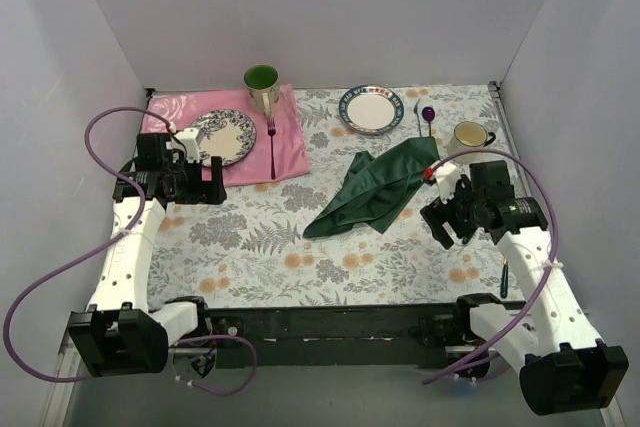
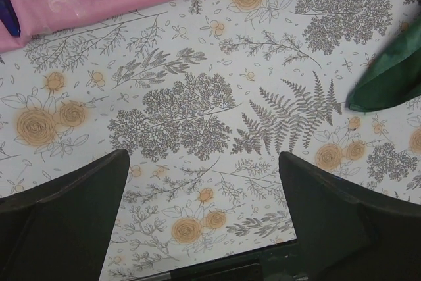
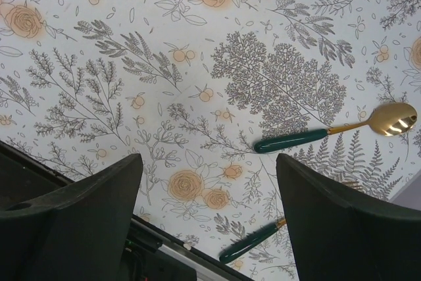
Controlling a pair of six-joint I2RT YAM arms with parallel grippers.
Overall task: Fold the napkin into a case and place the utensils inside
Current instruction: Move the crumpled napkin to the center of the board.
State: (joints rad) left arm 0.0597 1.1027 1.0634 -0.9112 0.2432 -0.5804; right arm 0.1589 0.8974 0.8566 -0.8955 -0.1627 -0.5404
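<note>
I hold my left gripper over the flowery table. Its jaws are wide apart and there is nothing in them. My right gripper is wide apart too, and it holds nothing. Just under it, flat on the table, lie the utensils. One is a spoon with a shiny gold head. The other shows its green handle, and my finger hides its top. They do not touch each other.

A bit farther, between my two arms, the napkin lies in a loose, crumpled heap, apart from the utensils.

At the back I see a pink cloth with a plate and a dark purple fork on it. A green mug, another plate, a purple spoon and a cream mug are there too.
</note>
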